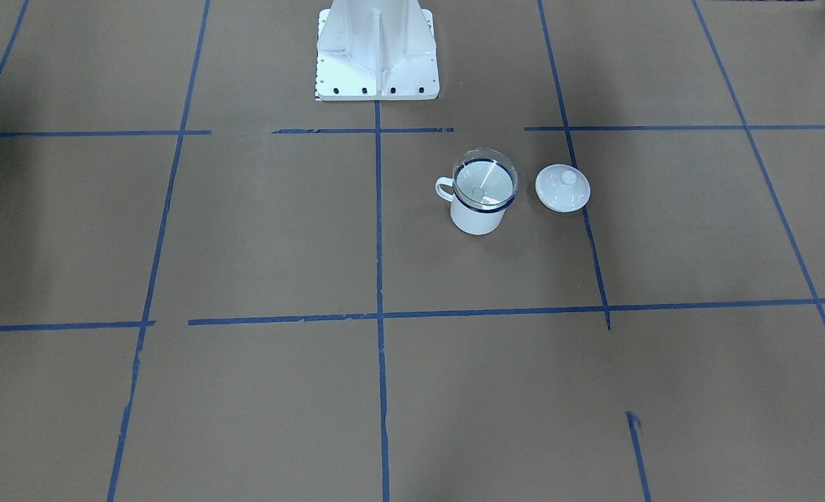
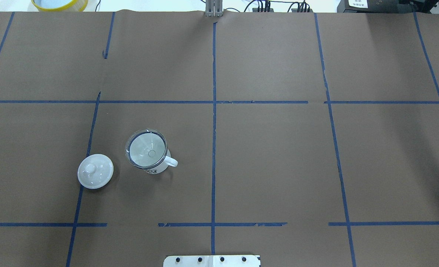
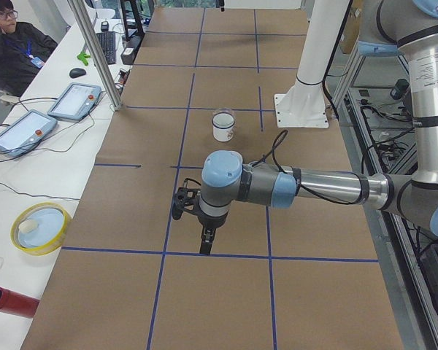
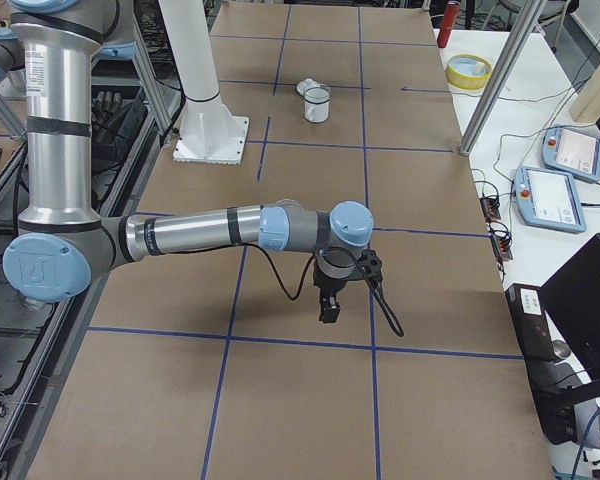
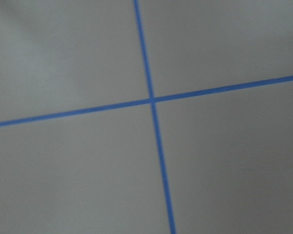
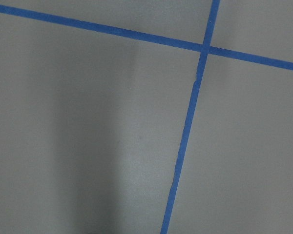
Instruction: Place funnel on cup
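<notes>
The clear funnel (image 1: 485, 176) sits in the mouth of the white mug with the dark blue rim (image 1: 478, 217), spout down and rim level. Both also show in the overhead view, the funnel (image 2: 147, 148) on the cup (image 2: 163, 167), handle toward the table's middle. The cup shows small in the side views (image 3: 223, 127) (image 4: 318, 105). My left gripper (image 3: 206, 244) hangs over the table far from the cup; I cannot tell whether it is open or shut. My right gripper (image 4: 328, 312) hangs over the other end; I cannot tell its state either. Both wrist views show only brown paper and blue tape.
A white round knobbed lid (image 1: 562, 187) (image 2: 95, 171) lies flat beside the cup. The robot's white base (image 1: 377, 52) stands at the table's edge. A yellow bowl (image 3: 40, 227), a red cylinder (image 3: 11, 301) and tablets lie on the side bench.
</notes>
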Robot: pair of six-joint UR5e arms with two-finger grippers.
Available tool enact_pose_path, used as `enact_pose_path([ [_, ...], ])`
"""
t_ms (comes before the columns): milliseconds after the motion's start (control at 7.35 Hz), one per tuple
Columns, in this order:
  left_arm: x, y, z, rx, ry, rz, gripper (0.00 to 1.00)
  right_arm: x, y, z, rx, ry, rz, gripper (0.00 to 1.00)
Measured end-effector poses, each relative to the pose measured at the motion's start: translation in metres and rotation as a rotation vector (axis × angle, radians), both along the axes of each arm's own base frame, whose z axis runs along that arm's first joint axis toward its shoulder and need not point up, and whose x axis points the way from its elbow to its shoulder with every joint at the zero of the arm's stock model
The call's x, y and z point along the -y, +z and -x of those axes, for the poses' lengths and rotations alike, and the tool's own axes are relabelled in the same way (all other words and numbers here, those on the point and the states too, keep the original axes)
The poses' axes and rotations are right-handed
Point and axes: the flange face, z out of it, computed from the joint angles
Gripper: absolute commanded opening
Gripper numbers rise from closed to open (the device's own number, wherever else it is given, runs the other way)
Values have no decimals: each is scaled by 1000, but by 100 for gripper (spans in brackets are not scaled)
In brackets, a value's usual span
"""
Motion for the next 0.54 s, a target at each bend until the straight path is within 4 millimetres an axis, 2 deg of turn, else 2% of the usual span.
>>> enact_pose_path([
  [272,-7,18,1,-37,39,12,100,0,0,0,0,0,0,100],
  [544,-11,24,1,-42,45,20,100,0,0,0,0,0,0,100],
])
